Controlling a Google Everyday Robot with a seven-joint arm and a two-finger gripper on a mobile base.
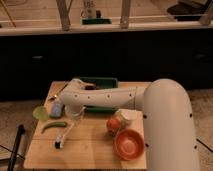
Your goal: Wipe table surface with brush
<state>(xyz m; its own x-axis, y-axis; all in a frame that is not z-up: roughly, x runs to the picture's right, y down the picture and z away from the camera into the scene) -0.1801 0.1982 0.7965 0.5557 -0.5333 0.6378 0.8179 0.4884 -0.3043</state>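
Wooden tabletop carries the brush toward seven o'clock; gripper fingers clamp its light, stiff handle's upper end.

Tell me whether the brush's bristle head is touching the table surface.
Touching. The camera view shows the brush, hanging from the hand, with its dark head resting on the table surface.

Pincer and upper brush handle, blurred behind the arm.
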